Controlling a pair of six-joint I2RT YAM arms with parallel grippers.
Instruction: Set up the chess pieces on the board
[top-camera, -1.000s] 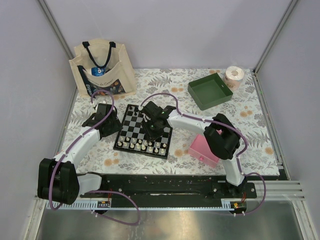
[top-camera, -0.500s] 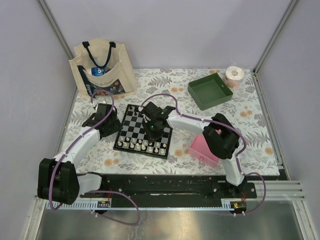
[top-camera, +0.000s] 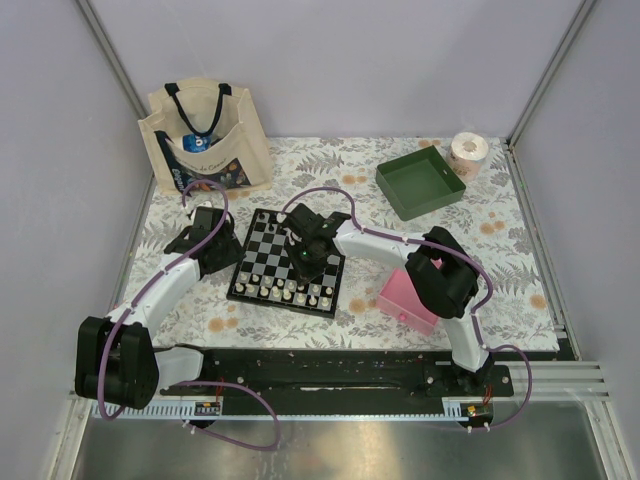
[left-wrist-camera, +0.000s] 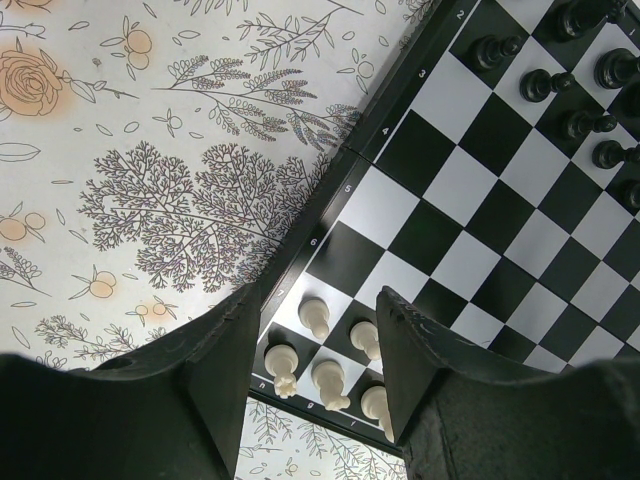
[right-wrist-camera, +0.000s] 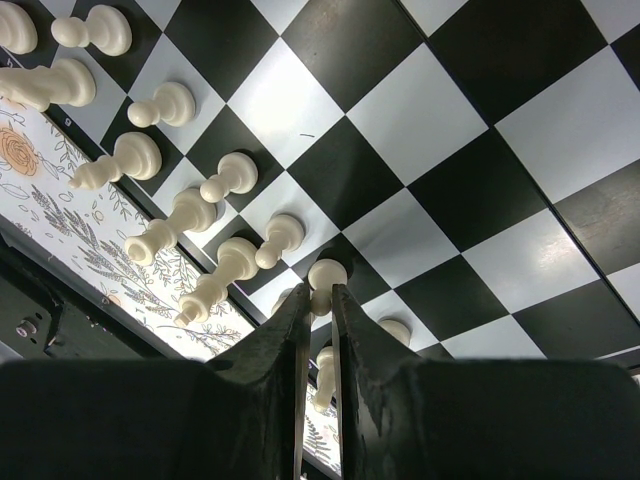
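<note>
Look at the flat black-and-white checkered board (top-camera: 258, 255) on the flowery surface (top-camera: 330, 170). See the tiny cream-white chess pieces (right-wrist-camera: 160, 102) in two rows along the near edge, and the tiny black chess pieces (left-wrist-camera: 548, 84) at the other end.

Find the right gripper (right-wrist-camera: 318, 290) low over the near rows, pinched almost shut on one small cream-white pawn (right-wrist-camera: 327, 272), with only a thin slit between the fingers. Looks like a hold on the pawn's upper part, with the round foot poking out past the tips. Hard to be fully sure from here.

Find the left gripper (left-wrist-camera: 318, 300) hanging over the board's near left corner, about half open, holding nothing.

Now think about the pawn. Very small and surely very light, so no need for a hard squeeze. Hard and smooth by the look, so stiff but slippery, and quick to pop out sideways. Not likely to break, but easy to tip over. Easy to bump the neighbours just beside it, too.

Best to take hold at the thin neck under the round head, from straight above. Keep the fingers in line with the gaps between pieces. Lift straight up, set down flat in the middle of a square, then let go gently.
</note>
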